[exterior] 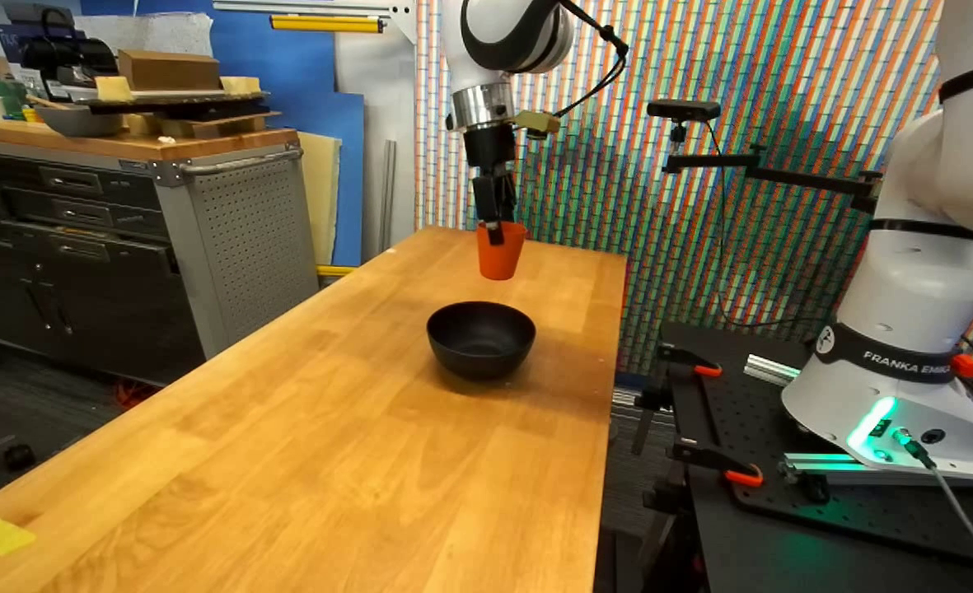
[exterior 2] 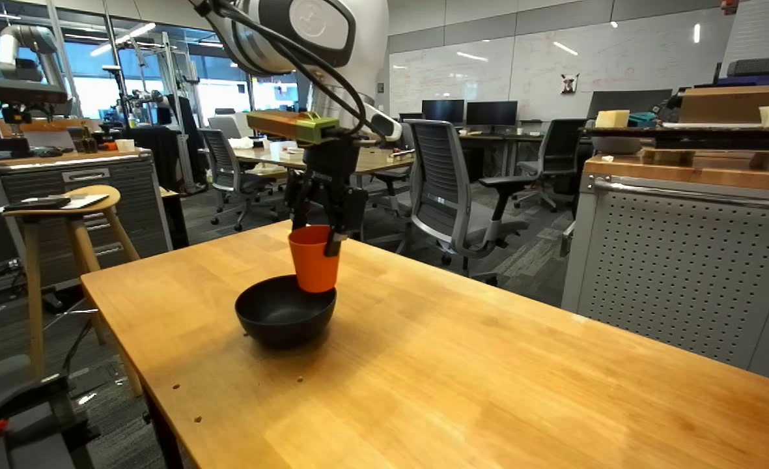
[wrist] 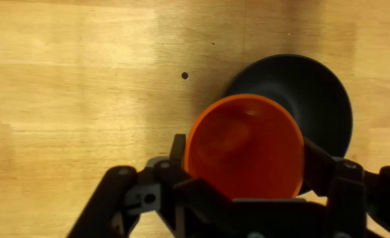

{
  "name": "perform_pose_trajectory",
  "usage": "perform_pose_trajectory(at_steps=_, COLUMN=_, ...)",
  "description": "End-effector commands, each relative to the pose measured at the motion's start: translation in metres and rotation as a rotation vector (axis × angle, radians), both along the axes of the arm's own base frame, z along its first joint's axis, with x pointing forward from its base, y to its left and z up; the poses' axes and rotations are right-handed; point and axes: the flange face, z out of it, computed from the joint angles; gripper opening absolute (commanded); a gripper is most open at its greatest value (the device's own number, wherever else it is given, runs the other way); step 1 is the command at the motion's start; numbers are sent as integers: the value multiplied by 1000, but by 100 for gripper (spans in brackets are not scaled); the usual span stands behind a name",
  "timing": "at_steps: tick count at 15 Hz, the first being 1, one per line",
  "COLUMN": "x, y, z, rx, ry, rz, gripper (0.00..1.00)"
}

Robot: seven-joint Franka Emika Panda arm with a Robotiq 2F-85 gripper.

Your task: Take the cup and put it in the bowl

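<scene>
My half-spread claw [wrist: 247, 152] has the cup [exterior 2: 312, 267] gripped between its fingers [exterior 2: 332, 245], higher than the bowl [exterior 2: 282, 331] and near it.

Grain, Gloss and Bare Metal

Smooth and plastic-looking on the cup [exterior 2: 312, 264], with a faint glint inside in the wrist view. Smooth and nearly matt on the bowl [exterior: 481, 342], softly shining within. Wooden, grained, lightly glossy on the table [exterior: 354, 445]. Mostly matt on the gripper [wrist: 242, 143]. Smooth, plastic-like on the arm shell [exterior: 914, 280]; shiny, metallic at the wrist ring [exterior: 483, 105]. Perforated, metallic-looking on the cabinet panel [exterior 2: 677, 280].
</scene>
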Motion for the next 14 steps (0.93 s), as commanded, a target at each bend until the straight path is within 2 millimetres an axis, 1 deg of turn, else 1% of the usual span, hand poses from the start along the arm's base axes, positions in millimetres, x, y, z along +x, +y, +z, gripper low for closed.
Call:
perform_pose_trajectory(at_steps=1, x=-2, y=38, z=-1, rx=17, ry=44, rz=36, gripper=56)
perform_pose_trajectory(at_steps=3, x=0, y=54, z=-11, rx=19, ry=51, rz=57, gripper=56)
perform_pose_trajectory(at_steps=6, x=2, y=68, z=-34, rx=21, ry=73, rz=95, gripper=56)
perform_pose_trajectory(at_steps=8, x=2, y=71, z=-50, rx=27, ry=92, rz=104, gripper=56)
perform_pose_trajectory(at_steps=11, x=3, y=70, z=-72, rx=45, ry=124, rz=107, gripper=56)
perform_pose_trajectory(at_steps=14, x=5, y=72, z=-85, rx=67, ry=144, rz=110, gripper=56)
